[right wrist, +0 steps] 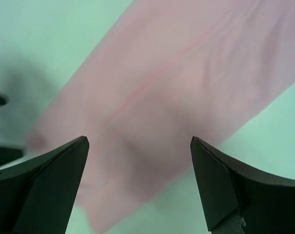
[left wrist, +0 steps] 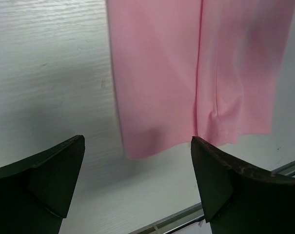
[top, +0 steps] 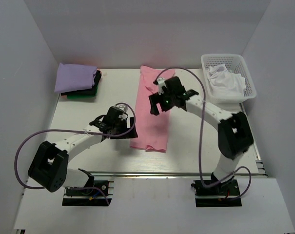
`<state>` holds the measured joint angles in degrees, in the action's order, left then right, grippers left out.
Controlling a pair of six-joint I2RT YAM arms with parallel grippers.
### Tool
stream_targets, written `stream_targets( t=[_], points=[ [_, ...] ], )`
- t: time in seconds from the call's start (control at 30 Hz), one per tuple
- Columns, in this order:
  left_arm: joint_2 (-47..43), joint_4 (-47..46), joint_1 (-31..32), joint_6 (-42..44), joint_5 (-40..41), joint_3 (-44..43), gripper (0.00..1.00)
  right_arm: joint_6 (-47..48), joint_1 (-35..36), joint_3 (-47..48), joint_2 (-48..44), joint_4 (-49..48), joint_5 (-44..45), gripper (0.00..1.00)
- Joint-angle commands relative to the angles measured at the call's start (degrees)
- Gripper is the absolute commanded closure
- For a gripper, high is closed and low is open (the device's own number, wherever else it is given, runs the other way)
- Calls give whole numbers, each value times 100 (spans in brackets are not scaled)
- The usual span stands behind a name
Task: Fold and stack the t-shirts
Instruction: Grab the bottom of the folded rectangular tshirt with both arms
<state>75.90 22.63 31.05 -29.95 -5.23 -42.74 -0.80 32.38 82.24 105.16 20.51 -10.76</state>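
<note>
A pink t-shirt (top: 151, 114) lies on the table, folded lengthwise into a long narrow strip running from the back toward the front. My left gripper (top: 124, 123) hovers open at the strip's lower left edge, and in the left wrist view the pink cloth (left wrist: 186, 73) lies ahead of the empty gripper (left wrist: 137, 146). Over the middle of the strip my right gripper (top: 159, 97) hangs open, with the pink cloth (right wrist: 186, 87) below the gripper (right wrist: 140, 146) and nothing between its fingers. A folded lavender t-shirt (top: 76, 77) tops a stack with black and green ones (top: 81, 95) at the back left.
A white lattice basket (top: 248, 83) holding white cloth (top: 225, 80) stands at the back right. White walls enclose the table on three sides. A metal rail (top: 176, 173) runs along the table's front edge.
</note>
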Motion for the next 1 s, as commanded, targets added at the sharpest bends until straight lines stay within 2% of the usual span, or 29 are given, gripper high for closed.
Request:
stream_targets(
  t=[0.0, 0.03, 0.1, 0.13, 0.23, 0.37, 0.5, 0.6, 0.67, 0.7, 0.77, 0.8, 0.83, 0.87, 0.93, 0.97],
  points=[
    [241, -286, 59, 288, -452, 73, 0, -822, -30, -1155, -741, -408, -294, 10],
    [293, -286, 59, 288, -452, 73, 0, -991, -21, -1897, -1048, -416, -277, 10],
    [364, -286, 59, 349, -452, 204, 0, -1439, -13, -2342, -1436, -434, -470, 10],
    [364, -286, 59, 350, -513, 205, 0, -1589, 5, -2901, -1681, -460, -540, 10],
    [364, -356, 59, 403, -645, 328, 0, -2011, 49, -3467, -2043, -460, -971, 10],
    [479, -426, 59, 455, -891, 556, 3, -2441, 119, -3776, -2202, -601, -1339, 10],
    [610, -751, 59, 394, -1137, 715, 16, -2829, 102, -4048, -1975, -943, -1481, 10],
    [610, -752, 59, 341, -1138, 767, 27, -3022, 111, -4101, -1798, -1110, -1657, 14],
    [610, -979, 59, 280, -1259, 838, 37, -3067, 111, -4128, -1780, -1146, -1762, 20],
    [610, -1111, 59, 219, -1365, 925, 41, -3128, 102, -4154, -1780, -1129, -1736, 20],
    [689, -1305, 59, 218, -1559, 1030, 45, -3181, 102, -4216, -1798, -1146, -1570, 25],
    [742, -1305, 59, 218, -1560, 1031, 53, -3190, 93, -4251, -1754, -1163, -1517, 28],
    [838, -1305, 111, 218, -1560, 979, 56, -3216, 93, -4260, -1736, -1172, -1429, 33],
    [839, -1305, 112, 218, -1560, 978, 64, -3234, 93, -4286, -1710, -1242, -1359, 43],
    [918, -1463, 112, 218, -1752, 978, 69, -3251, 93, -4321, -1631, -1400, -1288, 61],
    [979, -1533, 112, 270, -1875, 978, 74, -3251, 76, -4313, -1579, -1444, -1288, 66]
  ],
)
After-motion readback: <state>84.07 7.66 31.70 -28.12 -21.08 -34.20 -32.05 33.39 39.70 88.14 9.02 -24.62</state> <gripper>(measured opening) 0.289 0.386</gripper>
